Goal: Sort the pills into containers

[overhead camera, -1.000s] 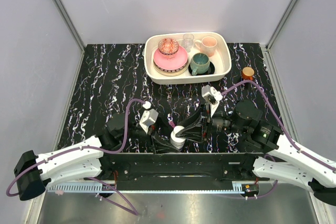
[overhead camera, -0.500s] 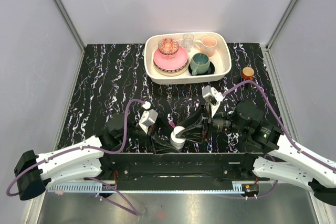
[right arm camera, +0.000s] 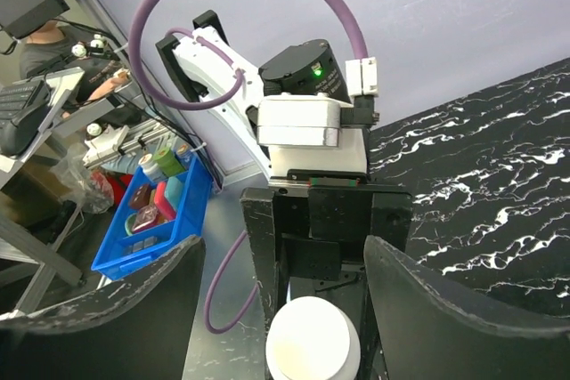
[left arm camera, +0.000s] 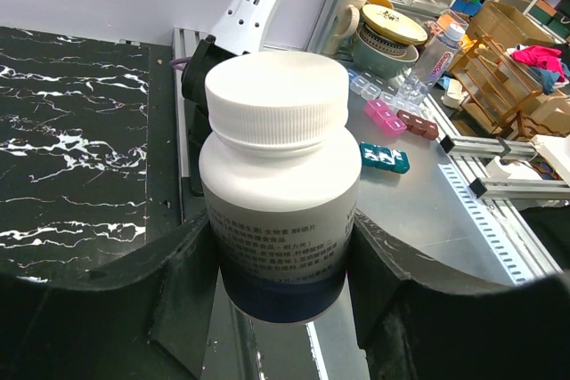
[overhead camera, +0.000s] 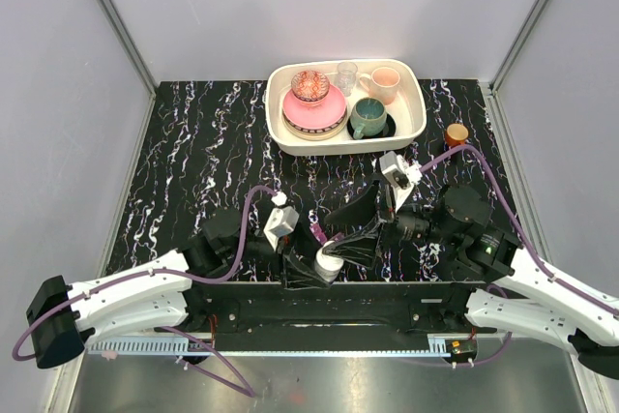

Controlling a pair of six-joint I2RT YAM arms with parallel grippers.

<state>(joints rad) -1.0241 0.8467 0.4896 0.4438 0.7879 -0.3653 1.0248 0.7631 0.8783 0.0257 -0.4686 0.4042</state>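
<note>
My left gripper [overhead camera: 322, 274] is shut on a white bottle [overhead camera: 329, 261] near the table's front edge. In the left wrist view the bottle [left arm camera: 280, 175] stands upright between both fingers, its ribbed white cap [left arm camera: 276, 95] on, and the left gripper [left arm camera: 280, 269] clasps its lower body. My right gripper [overhead camera: 356, 227] is open just behind and to the right of the bottle. Its wrist view looks down on the cap [right arm camera: 313, 341], which is still on the bottle. A small magenta piece, perhaps the containers [overhead camera: 312, 232], peeks out between the arms. No pills show.
A cream tray [overhead camera: 416, 94] of crockery stands at the back. A small orange-lidded jar [overhead camera: 456, 132] sits to its right. Beyond the table edge a metal bench carries pink [left arm camera: 383, 117] and teal [left arm camera: 385, 156] pill boxes. A blue bin [right arm camera: 160, 211] is off the table.
The right gripper has opened and drawn back and up from the bottle's cap. The left gripper with the bottle has shifted slightly toward the near edge.
</note>
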